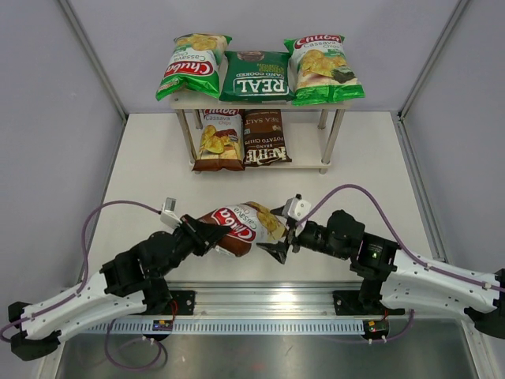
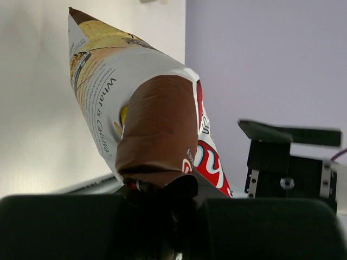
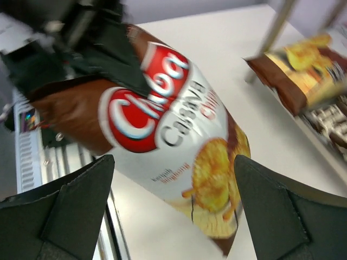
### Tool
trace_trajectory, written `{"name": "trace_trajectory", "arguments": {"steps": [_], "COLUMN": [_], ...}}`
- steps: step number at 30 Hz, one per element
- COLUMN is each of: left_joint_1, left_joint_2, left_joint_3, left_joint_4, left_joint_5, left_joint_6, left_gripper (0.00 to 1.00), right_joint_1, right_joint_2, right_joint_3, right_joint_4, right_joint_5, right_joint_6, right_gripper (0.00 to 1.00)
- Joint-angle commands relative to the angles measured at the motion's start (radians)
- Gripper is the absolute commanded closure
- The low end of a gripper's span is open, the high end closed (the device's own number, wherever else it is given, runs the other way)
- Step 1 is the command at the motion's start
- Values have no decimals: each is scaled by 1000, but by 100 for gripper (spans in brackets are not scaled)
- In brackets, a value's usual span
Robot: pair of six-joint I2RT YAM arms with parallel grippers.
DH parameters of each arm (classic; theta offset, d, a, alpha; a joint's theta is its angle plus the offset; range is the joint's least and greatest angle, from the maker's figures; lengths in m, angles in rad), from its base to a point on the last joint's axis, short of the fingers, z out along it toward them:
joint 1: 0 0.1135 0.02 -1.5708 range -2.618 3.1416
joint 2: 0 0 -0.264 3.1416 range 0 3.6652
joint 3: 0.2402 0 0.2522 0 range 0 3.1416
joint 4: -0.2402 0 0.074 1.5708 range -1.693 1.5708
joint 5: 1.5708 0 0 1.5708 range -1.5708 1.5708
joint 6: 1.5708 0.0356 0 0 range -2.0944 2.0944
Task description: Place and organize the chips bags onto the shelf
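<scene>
My left gripper is shut on the brown end of a brown-and-white Chuba bag and holds it above the table; the bag fills the left wrist view and the right wrist view. My right gripper is open, its fingers wide apart just beside the bag's far end, not touching it. The shelf stands at the back. Its top board holds a light-green Chuba bag, the dark-green REAL bag and a second light-green Chuba bag. Its lower board holds a brown-and-white Chuba bag and the dark-brown Kettle bag.
The lower board's right third is bare. The shelf's silver legs stand on the white table. Grey walls close in left, right and back. A metal rail runs along the near edge between the arm bases.
</scene>
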Motion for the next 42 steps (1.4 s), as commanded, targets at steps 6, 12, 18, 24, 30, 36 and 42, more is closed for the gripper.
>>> {"name": "trace_trajectory", "arguments": {"steps": [6, 12, 18, 24, 30, 36, 42], "left_joint_1": [2, 2, 2, 0, 2, 2, 2], "left_joint_2": [-196, -278, -281, -298, -279, -230, -101], "left_joint_3": [-6, -26, -40, -113, -173, -222, -235], "left_joint_4": [331, 490, 625, 819, 926, 1070, 1255], "left_joint_5": [-119, 88, 330, 435, 418, 425, 533], "left_joint_6": [478, 636, 682, 635, 601, 601, 612], "left_gripper": [97, 97, 97, 97, 99, 100, 100], "right_joint_1": [-193, -515, -692, -810, -813, -813, -812], "right_joint_2": [15, 8, 39, 25, -17, -102, -97], "right_joint_3": [194, 206, 180, 108, 21, 12, 27], "right_joint_4": [-261, -275, -67, 274, 538, 415, 357], "right_joint_5": [349, -79, -458, -774, -897, -977, -1017], "right_joint_6": [689, 936, 1075, 1336, 1599, 1546, 1539], "right_gripper": [1, 0, 1, 1, 1, 1, 3]}}
